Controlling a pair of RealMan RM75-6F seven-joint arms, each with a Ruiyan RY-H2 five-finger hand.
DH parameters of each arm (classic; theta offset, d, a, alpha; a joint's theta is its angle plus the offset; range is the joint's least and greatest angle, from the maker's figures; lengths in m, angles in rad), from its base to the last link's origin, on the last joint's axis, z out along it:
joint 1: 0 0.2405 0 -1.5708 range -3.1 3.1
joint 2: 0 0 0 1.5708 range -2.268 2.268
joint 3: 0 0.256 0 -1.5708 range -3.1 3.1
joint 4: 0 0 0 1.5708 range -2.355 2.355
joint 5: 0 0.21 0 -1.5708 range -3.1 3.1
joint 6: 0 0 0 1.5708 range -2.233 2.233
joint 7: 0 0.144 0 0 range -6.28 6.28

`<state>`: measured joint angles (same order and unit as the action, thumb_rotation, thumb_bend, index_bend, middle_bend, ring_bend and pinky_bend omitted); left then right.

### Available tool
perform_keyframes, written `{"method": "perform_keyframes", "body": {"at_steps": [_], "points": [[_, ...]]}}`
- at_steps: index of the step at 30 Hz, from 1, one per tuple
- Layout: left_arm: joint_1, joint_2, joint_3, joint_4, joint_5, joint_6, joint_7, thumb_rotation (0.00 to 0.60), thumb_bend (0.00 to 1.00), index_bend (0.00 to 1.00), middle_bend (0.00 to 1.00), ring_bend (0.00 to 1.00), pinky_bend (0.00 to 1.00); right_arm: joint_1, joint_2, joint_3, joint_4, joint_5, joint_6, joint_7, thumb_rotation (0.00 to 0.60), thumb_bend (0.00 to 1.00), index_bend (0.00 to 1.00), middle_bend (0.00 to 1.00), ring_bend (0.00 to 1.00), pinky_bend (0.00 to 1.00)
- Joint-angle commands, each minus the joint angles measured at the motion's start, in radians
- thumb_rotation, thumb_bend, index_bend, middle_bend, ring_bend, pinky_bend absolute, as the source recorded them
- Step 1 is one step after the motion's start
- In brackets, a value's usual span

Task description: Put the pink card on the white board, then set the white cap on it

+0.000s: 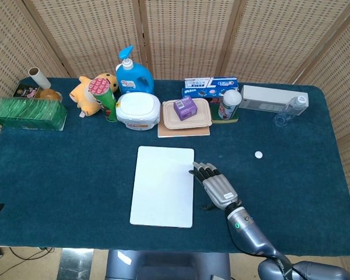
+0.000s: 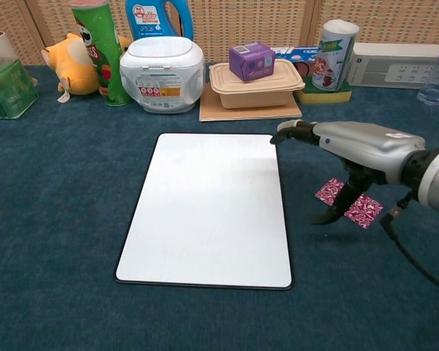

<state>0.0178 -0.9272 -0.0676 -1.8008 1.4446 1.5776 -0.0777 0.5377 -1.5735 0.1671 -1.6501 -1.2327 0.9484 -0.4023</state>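
Chest view shows my right hand (image 2: 347,146) hovering spread and empty over the pink card (image 2: 363,208), which lies flat on the desk (image 2: 58,219) just beside the white board (image 2: 208,208). I should lower my fingertips onto one card edge, then pinch. White cap (image 1: 258,155) waits well apart.

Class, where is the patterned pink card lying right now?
In the chest view, the pink card lies on the blue cloth right of the white board, beneath the right hand.
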Motion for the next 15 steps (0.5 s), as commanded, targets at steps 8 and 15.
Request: {"method": "perform_keyframes", "body": {"at_steps": [8, 15], "points": [[-0.002, 0.001, -0.001, 0.001, -0.002, -0.005, -0.002, 0.600, 0.10, 0.00, 0.00, 0.00, 0.00, -0.013, -0.073, 0.000, 0.054, 0.118, 0.082, -0.079, 0.600, 0.02, 0.09, 0.00, 0.00, 0.00], [-0.003, -0.001, -0.001, -0.003, -0.002, -0.005, 0.005, 0.600, 0.10, 0.00, 0.00, 0.00, 0.00, -0.007, -0.076, 0.007, 0.061, 0.209, 0.107, -0.150, 0.600, 0.02, 0.11, 0.00, 0.00, 0.00]]}}
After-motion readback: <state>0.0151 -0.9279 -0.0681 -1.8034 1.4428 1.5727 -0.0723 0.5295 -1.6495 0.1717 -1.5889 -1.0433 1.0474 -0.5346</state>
